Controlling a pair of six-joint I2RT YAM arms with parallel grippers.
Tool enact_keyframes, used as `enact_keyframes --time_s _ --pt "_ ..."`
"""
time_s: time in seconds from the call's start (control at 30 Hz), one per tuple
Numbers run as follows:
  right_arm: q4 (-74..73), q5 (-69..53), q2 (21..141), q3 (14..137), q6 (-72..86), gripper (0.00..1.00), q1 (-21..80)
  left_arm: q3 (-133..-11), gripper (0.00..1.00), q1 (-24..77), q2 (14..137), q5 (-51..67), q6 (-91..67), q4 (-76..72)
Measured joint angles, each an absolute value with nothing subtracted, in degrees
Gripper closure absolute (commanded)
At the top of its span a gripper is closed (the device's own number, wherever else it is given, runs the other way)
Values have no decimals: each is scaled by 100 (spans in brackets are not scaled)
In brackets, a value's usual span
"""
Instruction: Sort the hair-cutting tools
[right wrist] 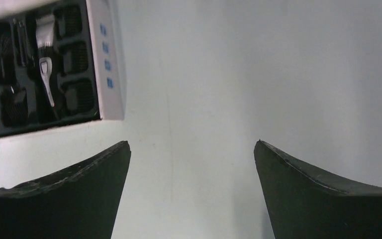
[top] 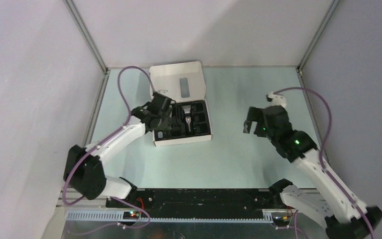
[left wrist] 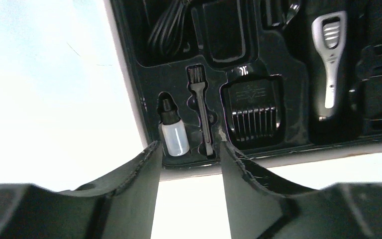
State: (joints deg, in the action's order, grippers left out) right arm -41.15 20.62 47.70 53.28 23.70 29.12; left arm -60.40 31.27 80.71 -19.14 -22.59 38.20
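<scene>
From above and behind the arms, the top view takes in the whole pale green table. The left wrist view looks closely down on the flat white black-trayed box. The right wrist view sees it from farther off.

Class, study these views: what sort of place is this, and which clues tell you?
Probably a robot lab test cell: left arm and right arm bolted at the table edge, plain walls on metal framing, one open clipper box.

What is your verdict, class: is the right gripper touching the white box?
Apart. The top view shows bare table between the right gripper and the box.
</scene>
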Motion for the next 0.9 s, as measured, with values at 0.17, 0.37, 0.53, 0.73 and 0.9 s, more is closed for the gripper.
enact_keyframes --time_s 0.17,0.37,0.53,0.73,0.9 --pt "-3575 1085 6136 5339 2460 4 2912 -5972 27 2563 7437 -1730 -2314 3555" --pt "-2783 51 7673 5592 2709 7 2965 -5577 25 1540 7321 -1085 -2456 3050" --pt "-2121 -493 8868 6010 2926 10 3052 -5465 25 917 7618 -263 -2687 2679" --pt "-1411 -1107 9784 6156 3236 11 3079 -5356 26 556 8235 628 -2906 2220" --pt "-886 -1479 10112 6191 3457 15 3079 -5345 29 537 8680 1024 -3006 2091"
